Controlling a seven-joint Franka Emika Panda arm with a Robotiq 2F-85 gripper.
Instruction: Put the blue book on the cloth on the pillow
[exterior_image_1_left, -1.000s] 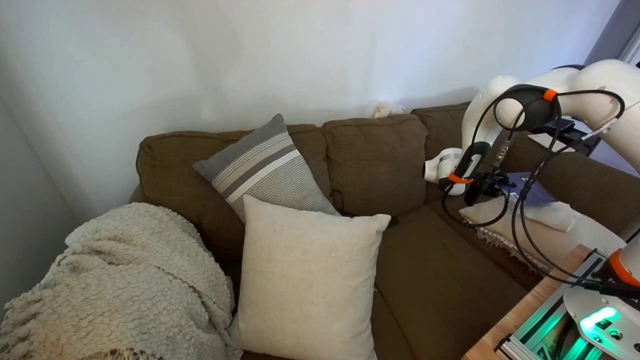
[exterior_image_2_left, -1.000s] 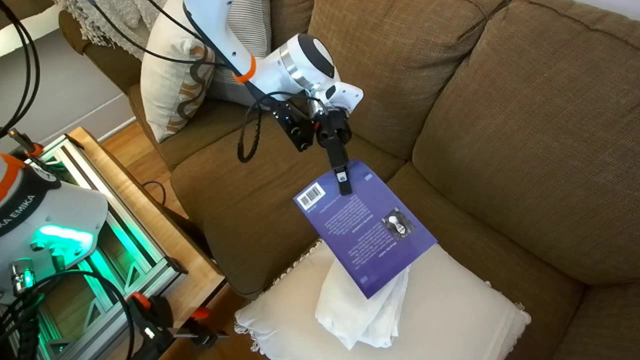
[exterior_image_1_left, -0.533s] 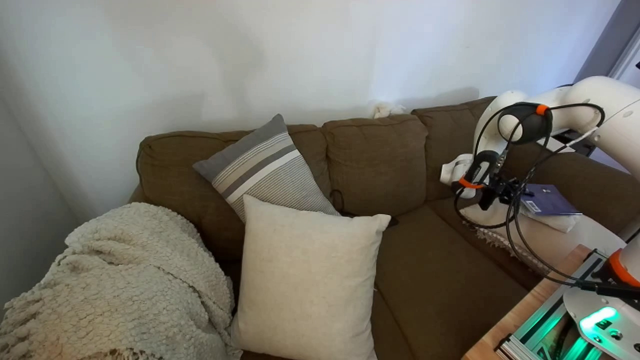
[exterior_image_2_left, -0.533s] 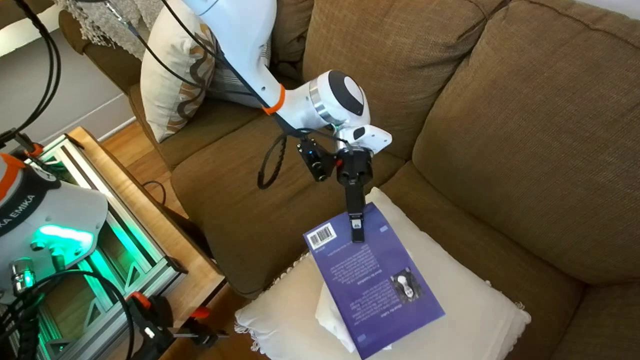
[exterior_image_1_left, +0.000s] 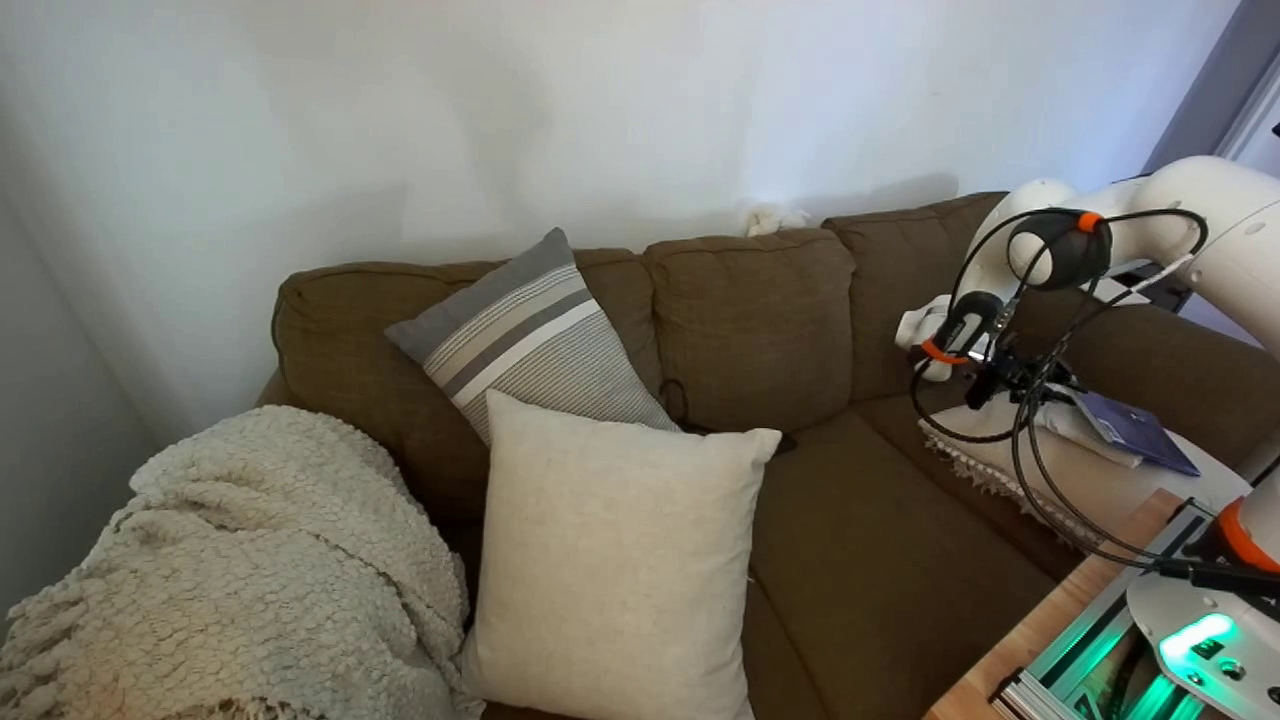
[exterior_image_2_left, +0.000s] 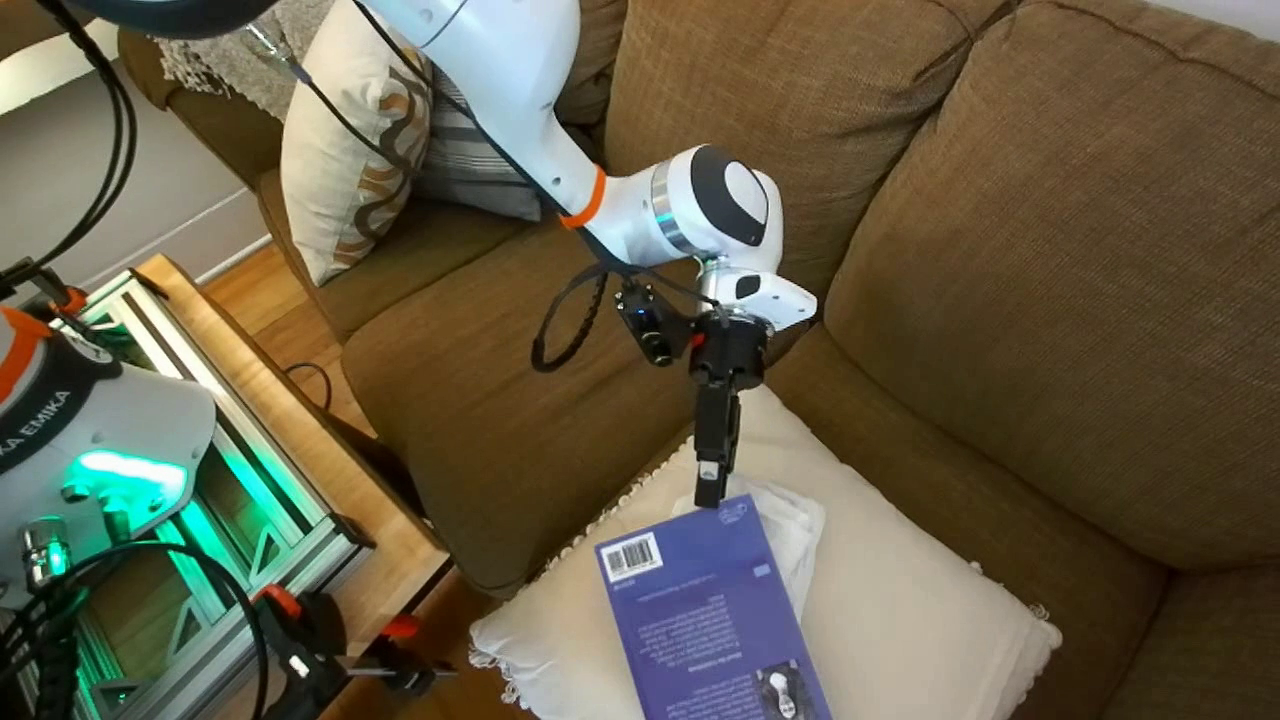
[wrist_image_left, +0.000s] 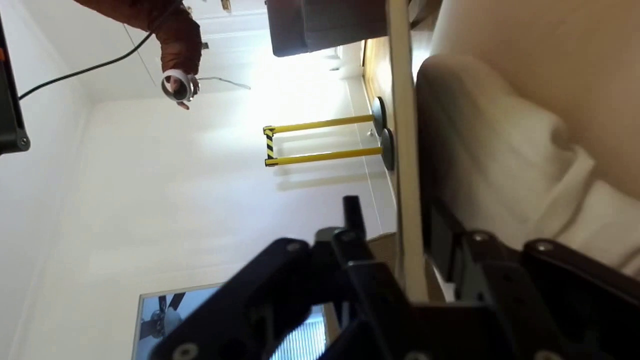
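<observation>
pincer (wrist_image_left: 395, 215), black and two-fingered, stood with jaws parted; the rectangular purple-blue paper book (exterior_image_2_left: 700, 620) sat just beyond its tips; beneath them lay the creased white cloth (exterior_image_2_left: 793, 535) and fringed cream pillow (exterior_image_2_left: 930, 590).

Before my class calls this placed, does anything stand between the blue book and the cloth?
Possibly the gripper: in the wrist view its cloth-side finger shows between the blue book, seen edge-on, and the cloth; whether it reaches underneath, I cannot tell. Nothing else visible intervenes.
</observation>
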